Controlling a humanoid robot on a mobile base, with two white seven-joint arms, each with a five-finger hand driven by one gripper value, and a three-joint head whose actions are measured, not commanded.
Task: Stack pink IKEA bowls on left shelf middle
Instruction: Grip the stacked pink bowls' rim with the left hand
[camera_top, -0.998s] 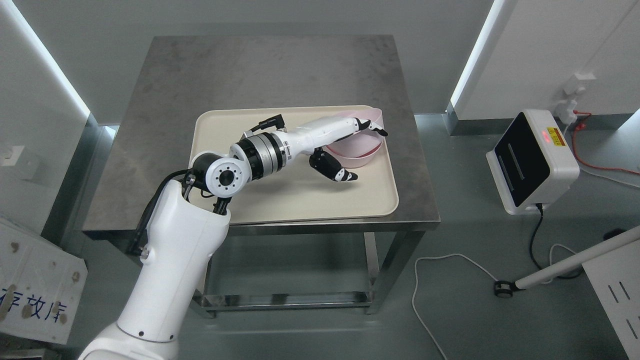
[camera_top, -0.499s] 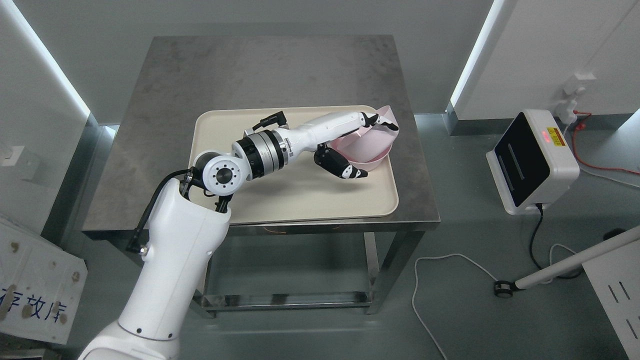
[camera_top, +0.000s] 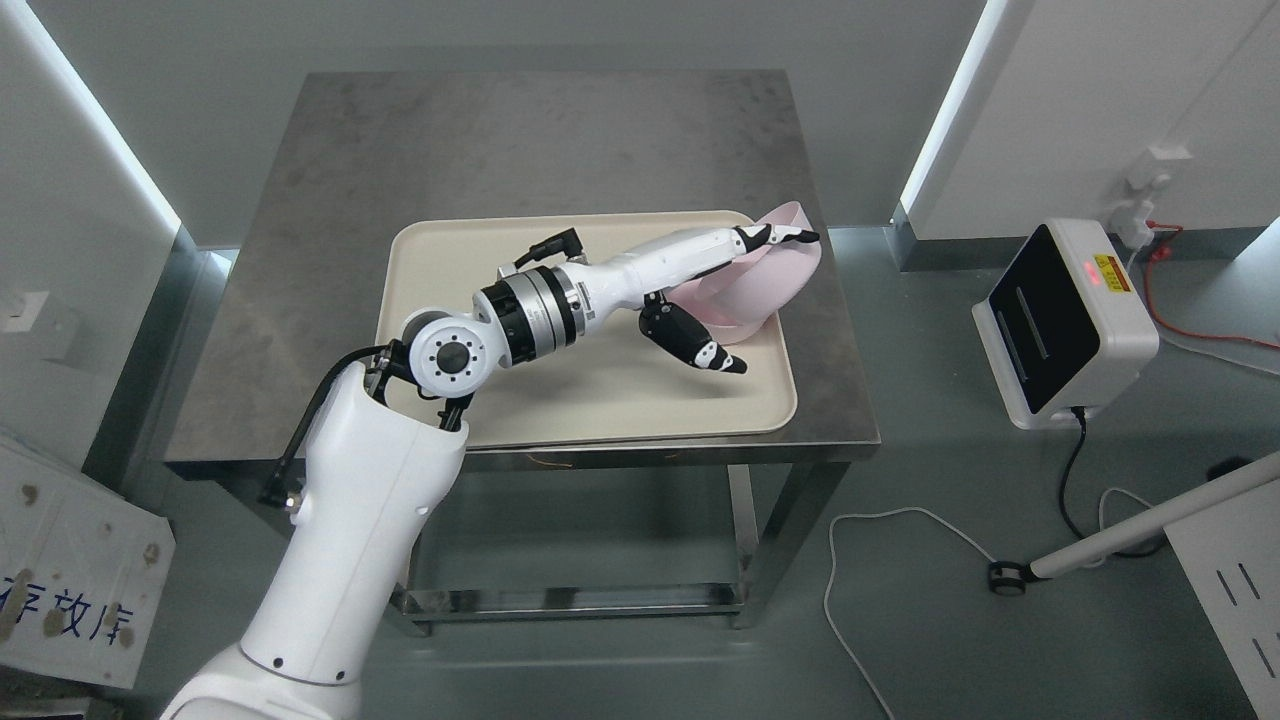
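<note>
The left robot hand (camera_top: 722, 290) grasps a pink bowl (camera_top: 768, 272) at the far right corner of a cream tray (camera_top: 600, 400). Its long fingers (camera_top: 770, 238) lie stretched along the bowl's upper rim, black-tipped and pointing right, while the thumb (camera_top: 700, 345) juts down and to the right below the bowl, its tip standing clear of the pink wall. The bowl sits tilted on edge between them, its opening turned toward the camera, and its right side reaches past the tray's rim over the bare desk (camera_top: 330, 200). Whether the bowl's lower edge touches the tray or hangs just above it is hard to tell from this angle.

The arm comes in from the lower left of the head view. The white upper arm rises steeply to a round elbow joint (camera_top: 452, 355) over the tray's near left part, and from there the forearm runs up and to the right across the tray, through a black and silver wrist collar (camera_top: 530, 318), to the hand. The forearm is held above the tray's surface, casting a soft shadow on it.

The tray lies on the front half of the grey metal desk. A white box with a dark screen (camera_top: 1065, 322) stands on the floor to the right, well apart from the desk.
</note>
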